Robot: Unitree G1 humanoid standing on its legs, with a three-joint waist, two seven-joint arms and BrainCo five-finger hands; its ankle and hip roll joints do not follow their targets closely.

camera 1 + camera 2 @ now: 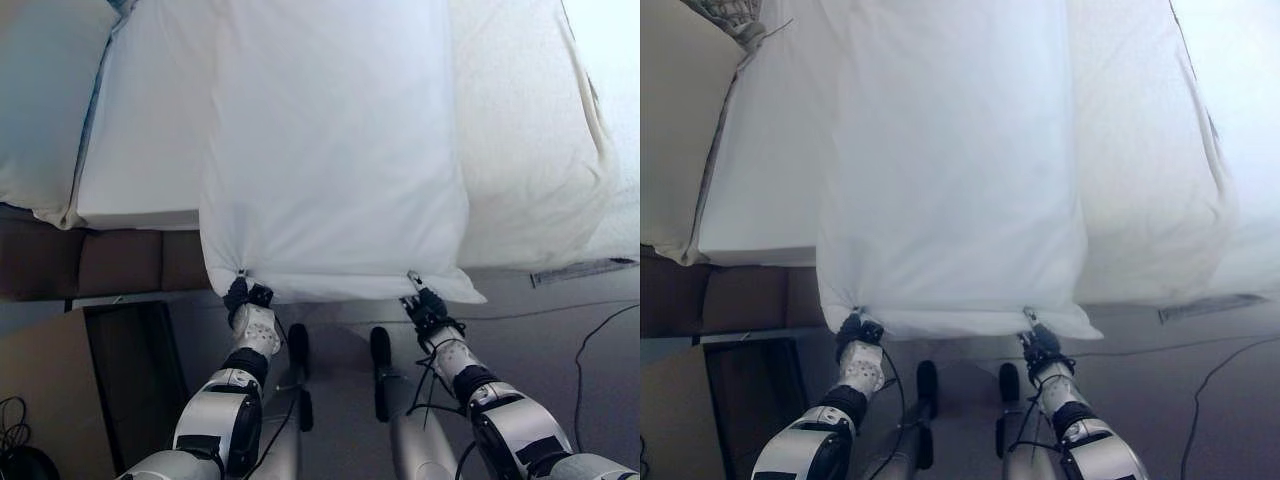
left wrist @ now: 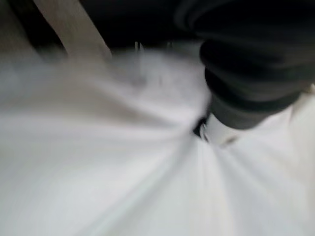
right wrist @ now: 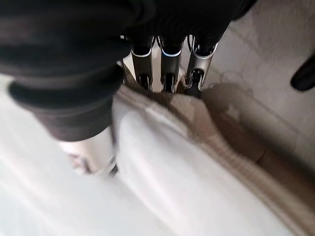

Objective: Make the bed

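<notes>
On the bed (image 1: 140,150), between a pillow (image 1: 40,100) at left and the duvet (image 1: 530,140) at right, lies a white pillow (image 1: 330,150), its near corners pinched by the left hand (image 1: 247,297) and right hand (image 1: 425,305), fingers (image 3: 170,73) clenched on it.

One duvet (image 1: 335,150), two pillows (image 1: 45,100), one bed (image 1: 140,150)

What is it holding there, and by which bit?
A white pillow, by its two near corners: left hand on one, right hand on the other.
</notes>
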